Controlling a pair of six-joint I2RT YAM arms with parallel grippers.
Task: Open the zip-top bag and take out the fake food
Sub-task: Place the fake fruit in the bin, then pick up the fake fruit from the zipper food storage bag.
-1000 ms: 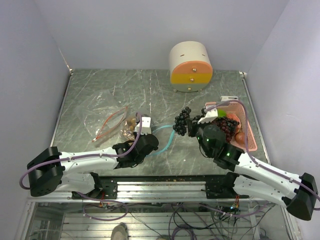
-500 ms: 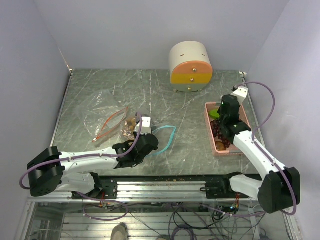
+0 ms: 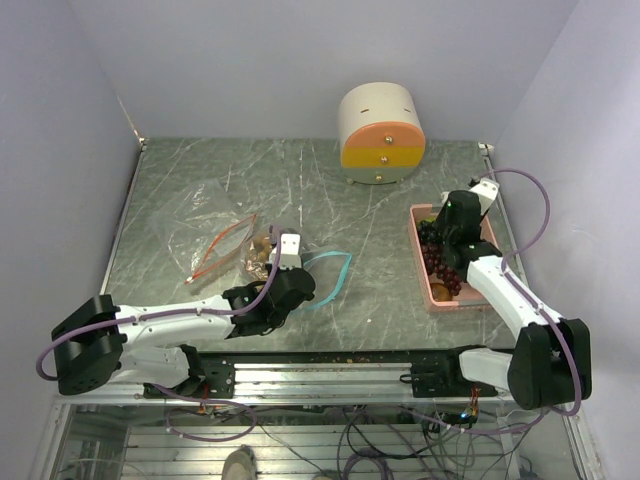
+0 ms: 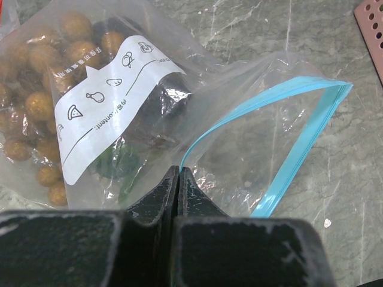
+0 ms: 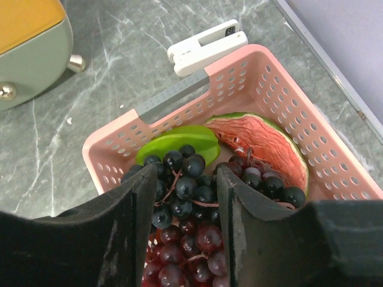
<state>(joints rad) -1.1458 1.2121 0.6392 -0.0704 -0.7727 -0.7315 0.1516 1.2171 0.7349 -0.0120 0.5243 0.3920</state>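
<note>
The clear zip-top bag with a blue zip lies open-mouthed on the table. My left gripper is shut on its blue rim. Inside the bag are a tan-brown grape bunch and a green piece. My right gripper hovers open over the pink basket, its fingers apart on either side of a dark purple grape bunch lying in the basket. Red grapes, a green slice and a watermelon slice lie there too.
A round container with orange, yellow and grey-green drawers stands at the back. A white clip lies just behind the basket. A second clear bag with a red zip lies left of the held bag. The basket sits near the right edge.
My right arm swung from the table's middle to the basket carrying the dark grape bunch, then opened its jaws; the bunch now lies in the basket. The left arm held still.
</note>
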